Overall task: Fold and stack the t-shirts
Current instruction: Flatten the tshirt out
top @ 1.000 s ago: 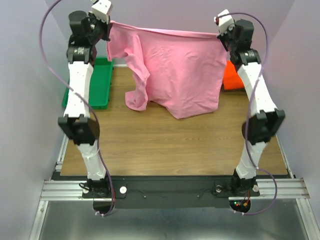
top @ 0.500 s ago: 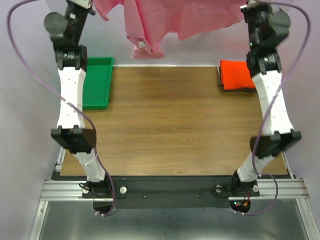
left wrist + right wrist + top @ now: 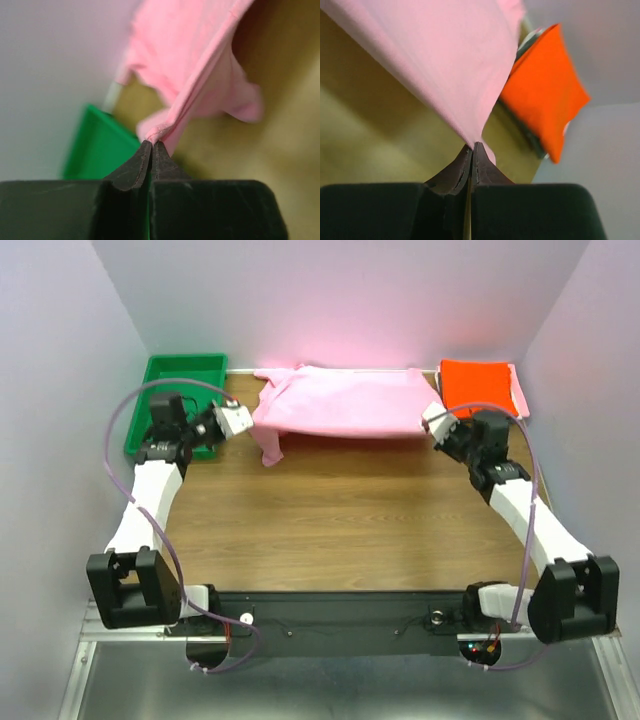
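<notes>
A large bubblegum pink t-shirt (image 3: pixel 340 400) is stretched flat between my two grippers, low over the back of the table, with one sleeve drooping at its left end. My left gripper (image 3: pixel 248 418) is shut on its left corner; in the left wrist view the jaws (image 3: pixel 152 143) pinch a bunched fold of the pink cloth (image 3: pixel 190 65). My right gripper (image 3: pixel 428 422) is shut on the right corner, where the pink cloth (image 3: pixel 435 55) runs taut up from the closed jaws (image 3: pixel 472 145). A folded orange-red t-shirt (image 3: pixel 478 385) lies at the back right, beside the right gripper.
A green tray (image 3: pixel 180 390) stands at the back left, just behind the left gripper. The orange t-shirt (image 3: pixel 545 85) rests on a darker layer, with a pale pink edge (image 3: pixel 520 400) showing beside it. Walls close in the back and both sides.
Both arms have swung down from high above the table to low near its back. The pink t-shirt came down with them and now spans flat instead of hanging.
</notes>
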Action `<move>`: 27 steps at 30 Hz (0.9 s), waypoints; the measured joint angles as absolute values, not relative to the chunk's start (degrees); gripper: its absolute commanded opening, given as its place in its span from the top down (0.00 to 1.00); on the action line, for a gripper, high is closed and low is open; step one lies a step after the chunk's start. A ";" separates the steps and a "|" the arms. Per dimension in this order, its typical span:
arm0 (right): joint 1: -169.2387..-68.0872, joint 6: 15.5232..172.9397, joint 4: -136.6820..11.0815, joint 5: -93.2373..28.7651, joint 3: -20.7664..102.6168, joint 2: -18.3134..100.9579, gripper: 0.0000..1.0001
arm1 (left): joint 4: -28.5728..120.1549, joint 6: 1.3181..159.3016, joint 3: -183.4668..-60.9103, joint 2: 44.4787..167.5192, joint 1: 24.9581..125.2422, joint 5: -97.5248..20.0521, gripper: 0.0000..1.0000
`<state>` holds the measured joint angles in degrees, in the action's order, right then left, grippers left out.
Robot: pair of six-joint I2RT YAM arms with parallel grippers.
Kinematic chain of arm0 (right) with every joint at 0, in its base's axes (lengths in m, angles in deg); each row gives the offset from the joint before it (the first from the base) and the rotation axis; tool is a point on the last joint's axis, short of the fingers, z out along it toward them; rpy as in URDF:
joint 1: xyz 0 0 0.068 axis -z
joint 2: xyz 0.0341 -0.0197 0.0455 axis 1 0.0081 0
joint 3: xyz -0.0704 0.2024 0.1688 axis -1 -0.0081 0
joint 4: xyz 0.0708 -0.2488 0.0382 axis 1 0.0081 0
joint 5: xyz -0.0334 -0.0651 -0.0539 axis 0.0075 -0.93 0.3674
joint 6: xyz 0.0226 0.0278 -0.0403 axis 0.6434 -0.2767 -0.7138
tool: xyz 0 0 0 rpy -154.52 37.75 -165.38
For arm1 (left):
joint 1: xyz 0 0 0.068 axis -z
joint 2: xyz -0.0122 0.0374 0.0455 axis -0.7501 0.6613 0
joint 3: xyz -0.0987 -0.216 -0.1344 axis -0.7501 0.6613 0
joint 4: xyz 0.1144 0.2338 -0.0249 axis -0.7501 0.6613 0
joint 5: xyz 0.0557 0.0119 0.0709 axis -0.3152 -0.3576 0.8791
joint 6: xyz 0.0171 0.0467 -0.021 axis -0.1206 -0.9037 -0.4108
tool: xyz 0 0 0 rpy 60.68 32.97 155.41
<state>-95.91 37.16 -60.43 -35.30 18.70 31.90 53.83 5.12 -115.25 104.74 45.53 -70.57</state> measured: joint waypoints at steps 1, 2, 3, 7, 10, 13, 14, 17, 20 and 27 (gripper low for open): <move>-95.89 36.06 -56.96 -34.86 16.03 29.93 0.99 | 58.90 3.26 -112.52 104.72 45.57 -70.59 1.00; -95.86 35.39 -54.16 -34.69 14.37 27.70 0.99 | 62.88 2.10 -110.66 104.33 45.73 -70.59 1.00; -95.86 34.67 -51.93 -34.55 13.45 25.52 0.99 | 66.68 1.49 -109.44 103.69 46.16 -70.51 1.00; -95.60 32.17 -47.80 -34.64 11.73 16.99 0.99 | 75.66 1.03 -108.15 98.03 51.15 -69.87 1.00; -95.05 29.77 -43.15 -34.93 9.67 12.64 0.99 | 81.08 1.23 -107.51 93.95 56.39 -69.89 1.00; -94.90 27.93 -36.52 -34.84 7.33 11.38 0.73 | 86.44 1.01 -105.68 92.92 60.09 -69.76 0.69; -94.84 27.04 -33.48 -34.69 6.79 11.42 0.63 | 88.60 0.81 -104.80 93.01 61.62 -69.50 0.66; -94.79 25.44 -25.29 -34.47 6.46 12.21 0.30 | 95.34 0.15 -102.55 93.07 66.56 -69.68 0.59; -94.73 24.83 -19.34 -33.22 7.14 12.34 0.19 | 99.71 0.04 -102.36 92.98 67.69 -70.40 0.58; -94.75 27.98 -14.16 -28.78 18.33 17.65 0.24 | 96.47 7.15 -103.38 95.17 61.79 -71.23 0.63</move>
